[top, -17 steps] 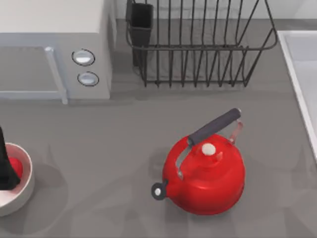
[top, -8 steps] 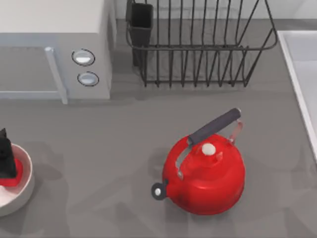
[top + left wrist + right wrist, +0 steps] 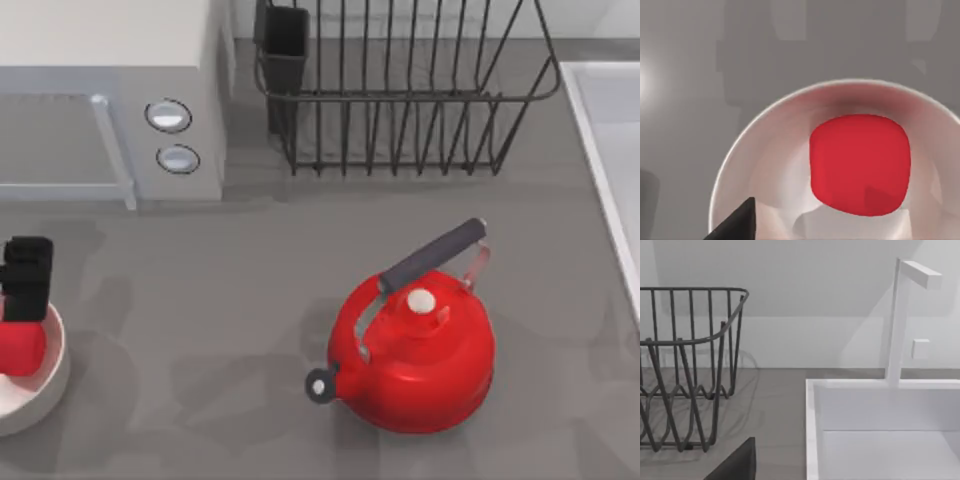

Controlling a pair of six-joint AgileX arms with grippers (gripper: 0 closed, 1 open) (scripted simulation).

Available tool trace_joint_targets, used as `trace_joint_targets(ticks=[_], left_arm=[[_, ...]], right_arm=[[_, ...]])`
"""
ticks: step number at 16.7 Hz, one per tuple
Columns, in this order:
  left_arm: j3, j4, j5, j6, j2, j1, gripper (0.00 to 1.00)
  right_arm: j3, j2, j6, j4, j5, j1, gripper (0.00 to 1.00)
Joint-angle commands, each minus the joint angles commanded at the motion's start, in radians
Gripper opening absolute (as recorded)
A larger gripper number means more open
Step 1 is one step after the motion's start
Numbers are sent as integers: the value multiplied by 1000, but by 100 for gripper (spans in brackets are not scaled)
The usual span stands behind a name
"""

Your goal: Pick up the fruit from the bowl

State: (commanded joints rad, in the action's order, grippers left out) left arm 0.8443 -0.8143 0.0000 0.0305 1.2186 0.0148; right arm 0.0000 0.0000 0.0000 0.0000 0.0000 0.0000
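The grey surface [image 3: 200, 300] carries a microwave [image 3: 110, 95] at back left, a wire rack [image 3: 400, 90] behind centre and a red kettle [image 3: 415, 355] right of centre. The white bowl [image 3: 50, 385] sits at the left edge. The left tool [image 3: 22, 300] is empty above the fruit [image 3: 20, 345] in the bowl's hollow.

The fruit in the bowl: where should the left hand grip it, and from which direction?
Grip the fruit across its rounded sides, coming straight down from above. It sits low inside the bowl, whose raised rim probably blocks a sideways approach. The left hand is already above it.
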Motion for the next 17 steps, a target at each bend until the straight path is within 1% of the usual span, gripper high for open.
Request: trace_joint_targets(ticks=[4, 7, 14, 17], left_arm=[[180, -173, 0, 6, 276, 3, 100], [252, -243, 0, 9, 377, 4, 100], [257, -248, 0, 9, 390, 1, 100], [216, -179, 0, 10, 427, 2, 100]], right_arm=[[0, 0, 0, 0, 0, 0, 100], [0, 0, 0, 0, 0, 0, 100], [0, 0, 0, 0, 0, 0, 100], [0, 0, 0, 0, 0, 0, 100]])
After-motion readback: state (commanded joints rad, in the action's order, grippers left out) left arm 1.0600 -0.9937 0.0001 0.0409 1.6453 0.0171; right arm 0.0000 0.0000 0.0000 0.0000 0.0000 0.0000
